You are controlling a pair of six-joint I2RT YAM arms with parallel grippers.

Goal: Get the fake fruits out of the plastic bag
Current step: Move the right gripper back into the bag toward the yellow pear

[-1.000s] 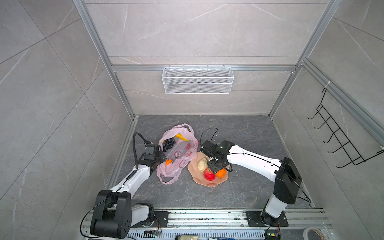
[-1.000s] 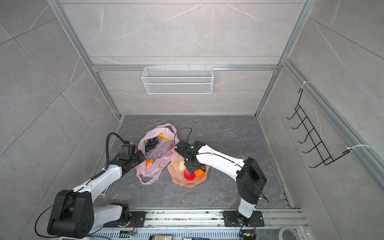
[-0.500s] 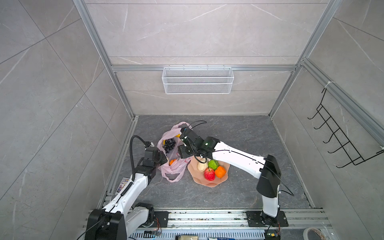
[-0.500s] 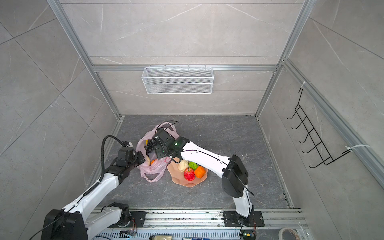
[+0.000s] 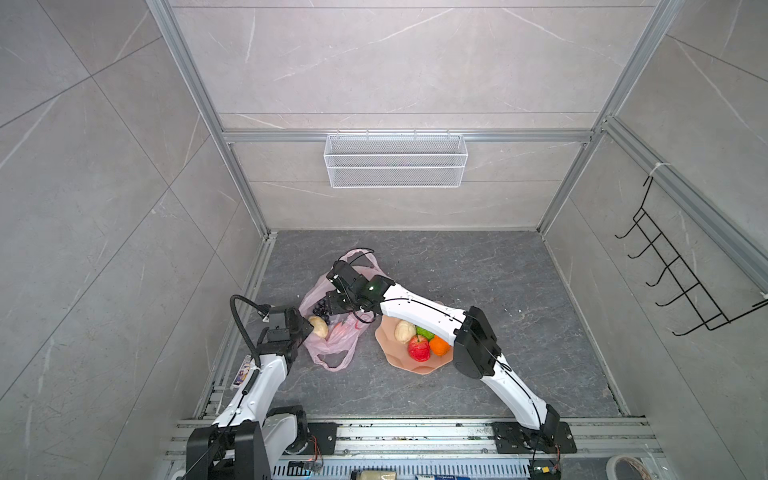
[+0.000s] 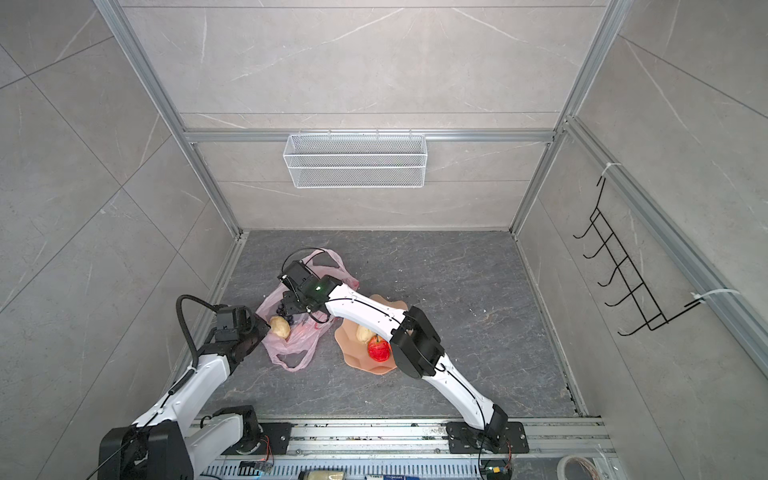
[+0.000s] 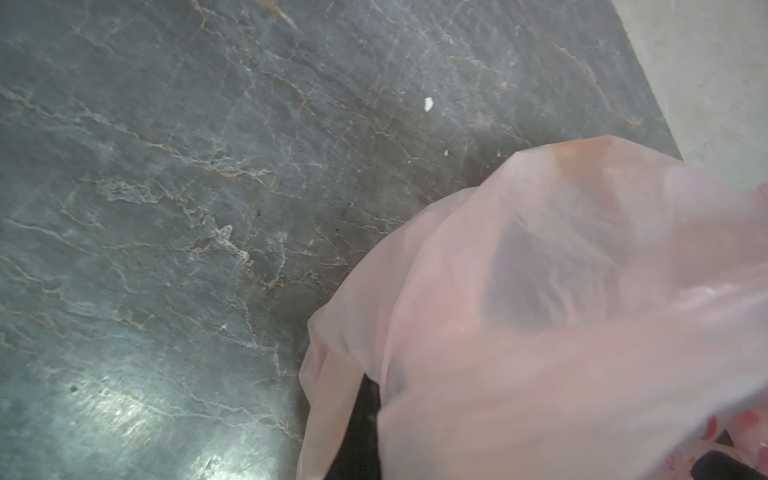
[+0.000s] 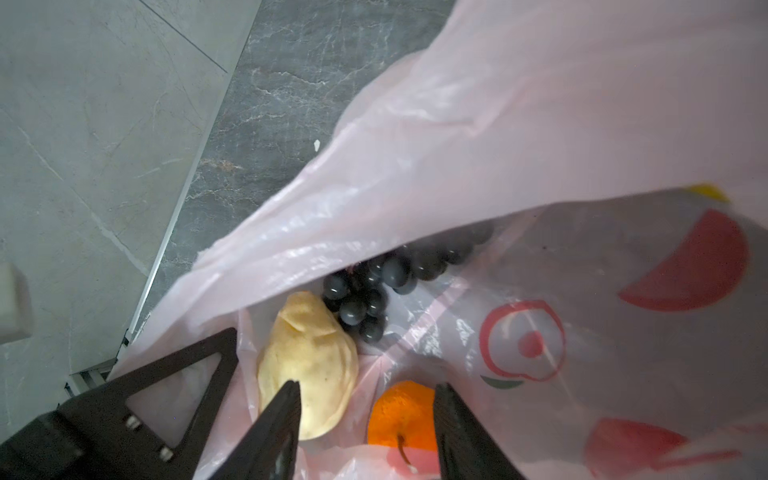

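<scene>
The pale-pink plastic bag (image 5: 332, 345) lies on the dark floor, its mouth held up. My left gripper (image 5: 306, 328) is shut on the bag's near-left edge; in the left wrist view the bag film (image 7: 540, 311) covers the jaws. My right gripper (image 8: 368, 388) is open inside the bag mouth, with an orange (image 8: 395, 411) between its fingertips. Beside it lie a cream lumpy fruit (image 8: 309, 365) and the dark grape bunch (image 8: 374, 291). The peach plate (image 5: 390, 361) holds a red apple (image 5: 419, 348), an orange (image 5: 439, 345), a green fruit (image 5: 424, 332) and a cream one (image 5: 404, 331).
The right arm (image 5: 419, 311) stretches over the plate's back edge. A white wire basket (image 5: 395, 160) hangs on the back wall and a black hook rack (image 5: 681, 282) on the right wall. A metal rail (image 5: 245, 299) runs along the floor's left edge.
The right gripper left the plate, swung left and went into the bag mouth, its jaws narrowing. The left gripper drew the bag's edge toward the front left, and the bag bunched up.
</scene>
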